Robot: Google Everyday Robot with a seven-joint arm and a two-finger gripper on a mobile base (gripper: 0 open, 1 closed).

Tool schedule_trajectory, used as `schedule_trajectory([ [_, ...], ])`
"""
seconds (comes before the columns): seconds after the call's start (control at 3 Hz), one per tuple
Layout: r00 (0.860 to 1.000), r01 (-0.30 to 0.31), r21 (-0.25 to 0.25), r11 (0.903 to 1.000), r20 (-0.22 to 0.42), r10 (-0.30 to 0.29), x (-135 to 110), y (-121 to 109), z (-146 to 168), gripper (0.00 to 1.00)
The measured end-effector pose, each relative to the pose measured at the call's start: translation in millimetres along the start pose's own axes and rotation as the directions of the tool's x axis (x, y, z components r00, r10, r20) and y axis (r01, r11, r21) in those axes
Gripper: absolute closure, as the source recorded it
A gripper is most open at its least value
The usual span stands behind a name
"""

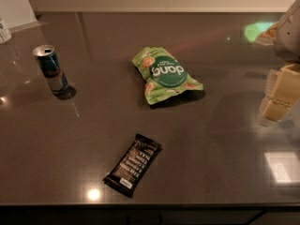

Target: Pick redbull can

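The redbull can [50, 70] stands upright at the left of the dark countertop [211, 139], blue and silver with a silver top. My gripper [279, 93] is at the far right edge of the view, its pale yellow pads showing above the counter. It is far from the can, across the whole width of the counter, and holds nothing that I can see.
A green snack bag [166, 74] lies in the middle of the counter. A dark snack bar [132, 164] lies near the front edge. A white container with a blue label [4, 30] stands at the far left back. A wall runs along the back.
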State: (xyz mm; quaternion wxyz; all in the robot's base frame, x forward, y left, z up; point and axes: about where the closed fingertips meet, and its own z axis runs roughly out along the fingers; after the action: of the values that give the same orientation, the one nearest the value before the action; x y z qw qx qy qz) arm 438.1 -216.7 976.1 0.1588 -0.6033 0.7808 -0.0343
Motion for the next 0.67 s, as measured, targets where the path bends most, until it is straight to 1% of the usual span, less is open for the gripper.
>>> schedule_trajectory([
  [0.33,1.000,0.000,0.002,1.0000,0.002,0.000,-0.5,-0.2,-0.5,0.00],
  [0.67,0.998,-0.002,-0.014,0.9999,0.070,0.003,-20.8,-7.6,7.7,0.00],
])
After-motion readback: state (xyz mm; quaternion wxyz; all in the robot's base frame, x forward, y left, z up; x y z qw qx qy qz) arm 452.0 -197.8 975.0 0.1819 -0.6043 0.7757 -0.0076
